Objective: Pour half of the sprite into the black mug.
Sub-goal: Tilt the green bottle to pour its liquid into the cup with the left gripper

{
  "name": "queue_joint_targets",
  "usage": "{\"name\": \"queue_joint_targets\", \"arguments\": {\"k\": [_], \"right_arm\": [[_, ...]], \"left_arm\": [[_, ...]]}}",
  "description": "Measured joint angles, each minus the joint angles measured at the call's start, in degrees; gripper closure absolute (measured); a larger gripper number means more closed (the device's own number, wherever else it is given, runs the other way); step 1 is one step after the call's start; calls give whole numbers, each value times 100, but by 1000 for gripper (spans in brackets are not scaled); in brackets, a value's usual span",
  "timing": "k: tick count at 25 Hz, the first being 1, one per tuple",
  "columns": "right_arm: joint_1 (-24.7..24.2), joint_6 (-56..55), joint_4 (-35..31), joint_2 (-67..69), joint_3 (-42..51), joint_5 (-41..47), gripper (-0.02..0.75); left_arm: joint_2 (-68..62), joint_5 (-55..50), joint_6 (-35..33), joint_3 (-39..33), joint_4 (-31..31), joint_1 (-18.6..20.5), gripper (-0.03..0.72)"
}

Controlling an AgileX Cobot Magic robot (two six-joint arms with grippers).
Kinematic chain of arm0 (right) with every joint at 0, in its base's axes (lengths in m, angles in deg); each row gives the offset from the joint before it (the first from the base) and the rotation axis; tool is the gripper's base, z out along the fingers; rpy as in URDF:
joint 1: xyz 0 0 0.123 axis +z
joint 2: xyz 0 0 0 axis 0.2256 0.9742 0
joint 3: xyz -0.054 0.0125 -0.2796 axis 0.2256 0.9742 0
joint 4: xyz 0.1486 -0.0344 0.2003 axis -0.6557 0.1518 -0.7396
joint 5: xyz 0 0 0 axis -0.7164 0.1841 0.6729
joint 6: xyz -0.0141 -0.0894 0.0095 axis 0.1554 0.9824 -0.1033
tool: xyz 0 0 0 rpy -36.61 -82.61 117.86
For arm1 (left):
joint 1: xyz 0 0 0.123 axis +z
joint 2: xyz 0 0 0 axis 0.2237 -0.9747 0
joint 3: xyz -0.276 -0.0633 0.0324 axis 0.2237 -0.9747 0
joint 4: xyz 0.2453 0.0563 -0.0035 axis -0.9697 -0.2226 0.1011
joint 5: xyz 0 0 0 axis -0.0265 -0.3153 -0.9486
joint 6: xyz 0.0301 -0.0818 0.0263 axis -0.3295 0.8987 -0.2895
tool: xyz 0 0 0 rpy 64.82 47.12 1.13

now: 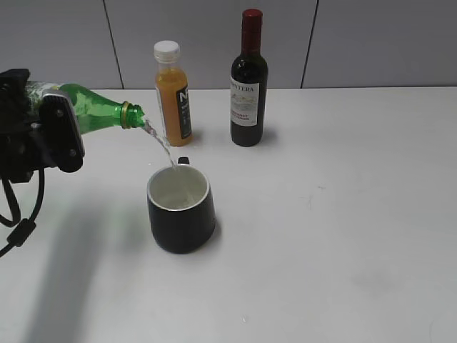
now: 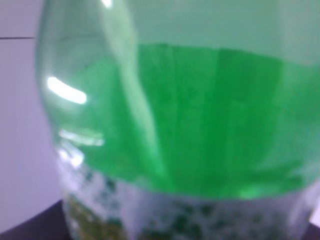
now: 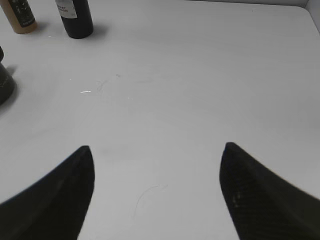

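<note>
At the far left of the exterior view I have the left tool (image 1: 53,136) clamped around the body of the sprite bottle (image 1: 96,111), which lies tipped nearly level, its open mouth pointing right and slightly down. A thin clear stream (image 1: 161,146) leaves the mouth and falls into the black mug (image 1: 181,212), which stands upright on the white surface (image 1: 343,236) just below and to the right of the neck. I can see the mug's white inside and a bit of its handle at the back rim; how full it is I cannot tell. Behind the mug stands an orange juice bottle with a white cap (image 1: 173,91), and just right of it a dark wine bottle with a red top (image 1: 249,78), both upright and apart from each other.

My left wrist view shows none of that: it is filled by the blurred green wall of the sprite bottle (image 2: 200,120), with the pale patterned label band (image 2: 165,215) along the bottom.

My right wrist view shows what the exterior one does not: the right tool (image 3: 156,192) open wide over bare surface, holding nothing. At its top left are the lower parts of the juice bottle (image 3: 19,16) and wine bottle (image 3: 75,17), and the mug's edge (image 3: 6,84) at the left border.
</note>
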Motion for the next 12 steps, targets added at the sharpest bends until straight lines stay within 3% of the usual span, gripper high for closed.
{"name": "queue_joint_targets", "arguments": {"k": [12], "right_arm": [[0,0,-5,0,0,0,148]], "left_arm": [[0,-322,1178,0,-112,0,237]]}}
